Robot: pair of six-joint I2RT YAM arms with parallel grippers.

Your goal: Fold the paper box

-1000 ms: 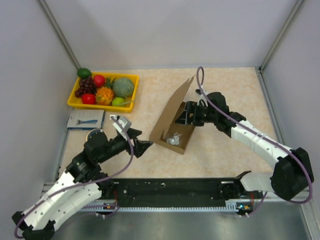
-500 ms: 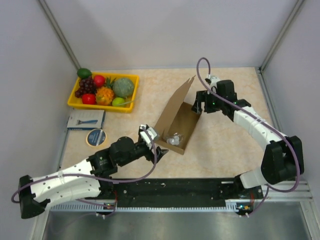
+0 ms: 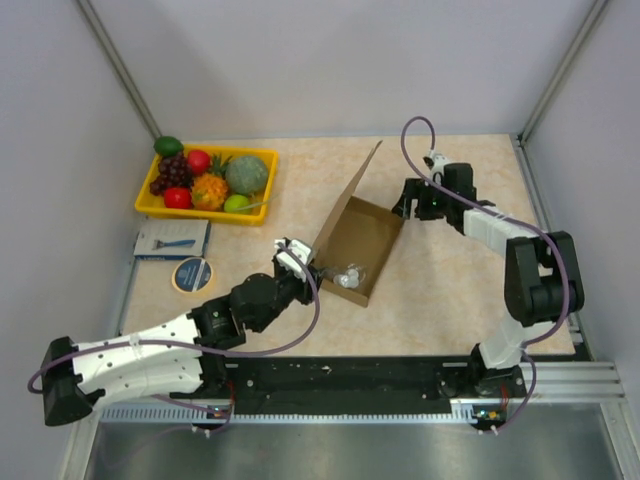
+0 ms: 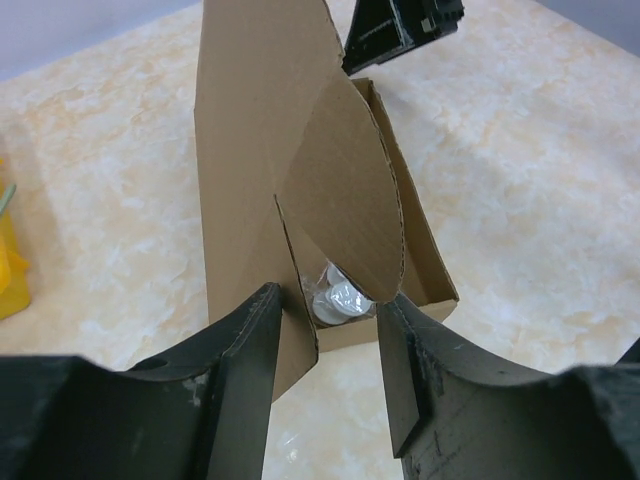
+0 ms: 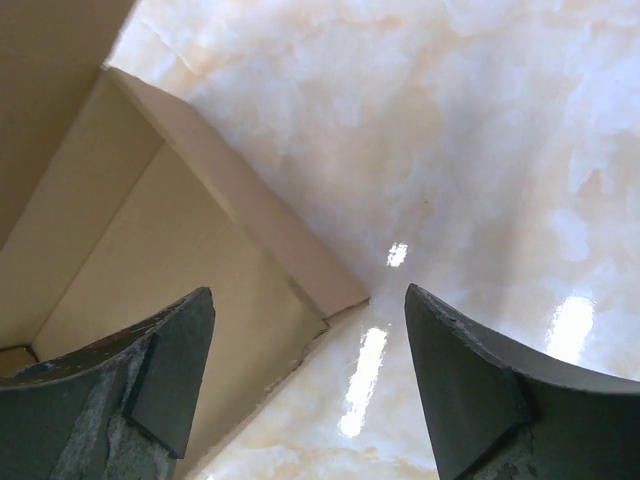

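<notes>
The brown paper box lies open mid-table, its lid standing up along the left side. In the left wrist view the lid rises tall and a rounded side flap leans in over the tray. My left gripper is at the box's near-left corner, half open; its jaws straddle the lid's lower edge with a gap showing. My right gripper hovers wide open over the far-right corner, holding nothing. A bag of small white pieces lies inside.
A yellow tray of fruit stands at the back left. In front of it lie a blue-white packet and a round disc. Grey walls enclose the table on three sides.
My left arm reached forward to the box's near-left corner and its jaws narrowed. My right gripper drew back from inside the box to the far-right corner. The lid stands more upright.
</notes>
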